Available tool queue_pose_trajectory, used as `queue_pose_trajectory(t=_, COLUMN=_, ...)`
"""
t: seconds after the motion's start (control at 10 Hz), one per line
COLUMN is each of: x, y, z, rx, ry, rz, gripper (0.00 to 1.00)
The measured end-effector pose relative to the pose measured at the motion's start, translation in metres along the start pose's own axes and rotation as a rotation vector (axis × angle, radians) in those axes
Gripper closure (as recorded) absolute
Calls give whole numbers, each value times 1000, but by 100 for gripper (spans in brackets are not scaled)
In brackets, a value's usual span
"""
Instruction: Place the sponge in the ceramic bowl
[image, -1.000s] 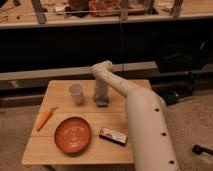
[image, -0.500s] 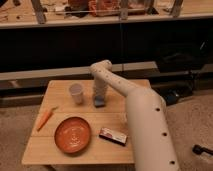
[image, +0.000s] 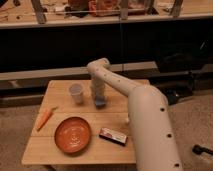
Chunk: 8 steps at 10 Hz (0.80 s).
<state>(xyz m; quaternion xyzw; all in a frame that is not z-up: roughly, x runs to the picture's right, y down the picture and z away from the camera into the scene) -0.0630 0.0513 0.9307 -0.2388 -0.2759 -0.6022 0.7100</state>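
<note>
Gripper (image: 99, 99) sits low on the sponge (image: 100, 104) beside the cup (image: 76, 93); whether it grips, we cannot tell. We judge this the pickup; next comes a carry to the bowl (image: 73, 135).

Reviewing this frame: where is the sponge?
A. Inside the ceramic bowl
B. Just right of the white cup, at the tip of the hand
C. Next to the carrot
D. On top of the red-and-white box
B: the light-blue sponge sits just right of the white cup, directly under the hand, well apart from the ceramic bowl nearer the table's front.
</note>
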Motion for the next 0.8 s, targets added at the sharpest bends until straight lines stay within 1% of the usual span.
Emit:
queue_pose_trajectory(t=0.3, x=-13, y=-3, z=-12, rx=-2, ry=1, rz=-4, gripper=100)
queue_pose_trajectory(t=0.5, x=-24, y=-10, z=-23, rx=2, ry=5, rz=-14, gripper=100)
queue_pose_trajectory(t=0.7, x=-37, y=-20, z=-28, rx=5, ry=8, rz=-27, gripper=100)
queue_pose_trajectory(t=0.8, x=-42, y=-18, z=-29, rx=3, ry=7, rz=-32, gripper=100)
